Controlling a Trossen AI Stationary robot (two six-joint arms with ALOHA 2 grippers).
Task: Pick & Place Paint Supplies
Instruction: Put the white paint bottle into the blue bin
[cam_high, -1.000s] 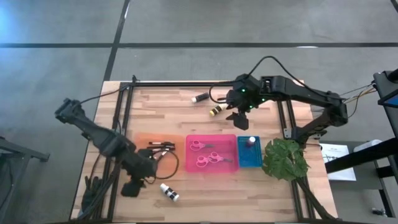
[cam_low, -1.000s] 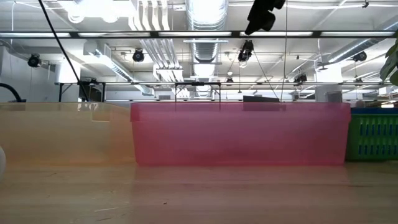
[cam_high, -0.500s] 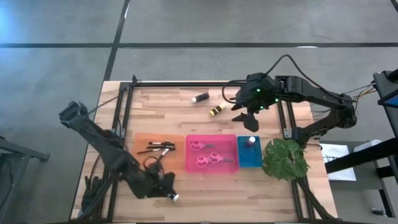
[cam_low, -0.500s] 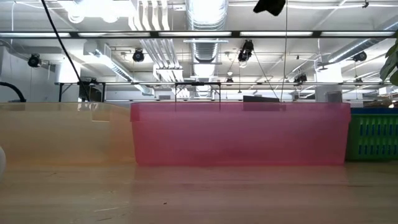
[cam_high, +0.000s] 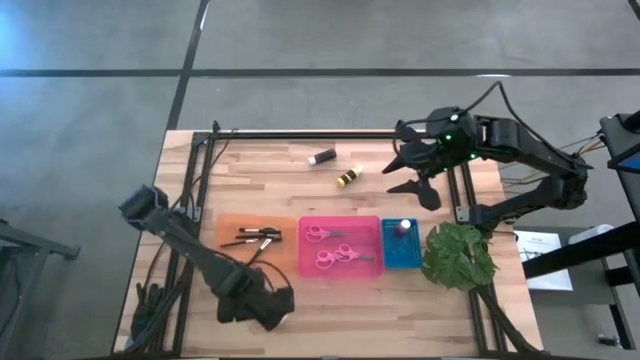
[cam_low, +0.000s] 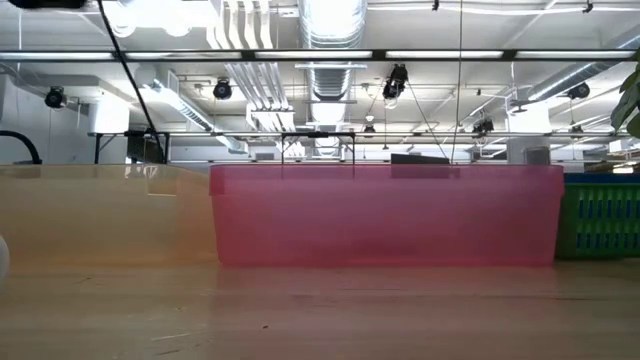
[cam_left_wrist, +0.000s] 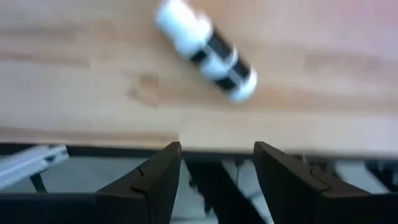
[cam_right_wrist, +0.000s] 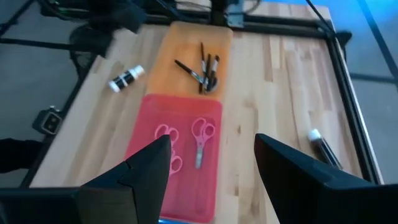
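The high view shows the left gripper (cam_high: 262, 308) at the near edge of the table (cam_high: 280, 185), on the near-left side of the pink tray (cam_high: 340, 247); its fingers (cam_left_wrist: 155, 180) stand apart with nothing between them, and a white bottle with black label (cam_left_wrist: 206, 50) lies on the wood just in front of them. Inside the pink tray lie two pink-handled scissors (cam_high: 330, 247). Left of it, touching, the orange tray (cam_high: 228, 226) holds thin dark brushes (cam_high: 252, 238); right of it, the blue tray (cam_high: 402, 250) holds one small bottle (cam_high: 403, 227). Beyond the pink tray, two more bottles (cam_high: 334, 168) lie on the wood. The right gripper (cam_high: 415, 181) hangs farther back on the right, fingers spread, holding nothing.
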